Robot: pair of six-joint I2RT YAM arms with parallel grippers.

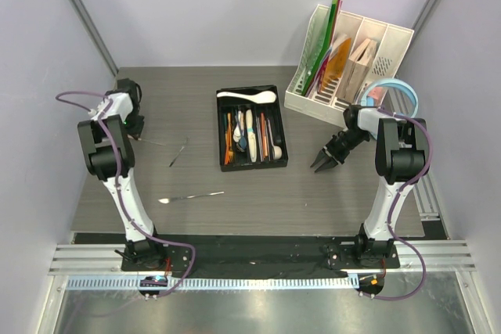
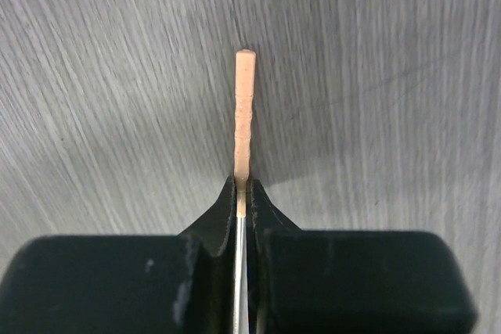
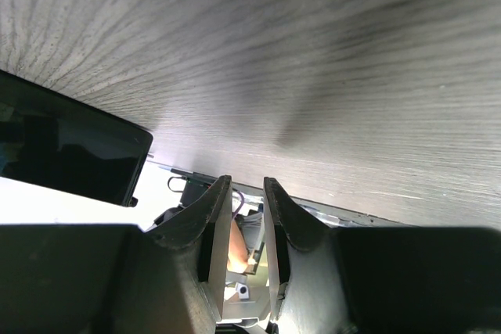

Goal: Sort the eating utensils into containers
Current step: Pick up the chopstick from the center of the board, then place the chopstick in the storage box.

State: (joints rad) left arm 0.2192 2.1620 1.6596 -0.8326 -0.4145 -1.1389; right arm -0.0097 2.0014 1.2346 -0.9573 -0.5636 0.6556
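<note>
- Your left claw (image 2: pixel 242 190) is pressed together on a pale wooden chopstick (image 2: pixel 244 115); the stick runs straight out past the fingertips, in line with the claw's own reach, over bare table (image 2: pixel 376 76)
- From above, the black tray (image 1: pixel 280 124) lies to the right of that claw, well apart, with its long compartments running from far to near
- So my judgement is that the move turns on this: carry the stick rightward and turn the wrist until its long axis lines up with those compartments. The orange forks (image 1: pixel 228 140) already lie in the leftmost one, the side nearest you
- Your right claw (image 1: pixel 323 162) sits just beside the tray's near right corner, nearer to it than the left, but its jaws are slightly spread and hold nothing
- A long steel utensil (image 1: pixel 192 195) and a small dark piece (image 1: pixel 178 152) lie loose between the left arm and the tray
</note>
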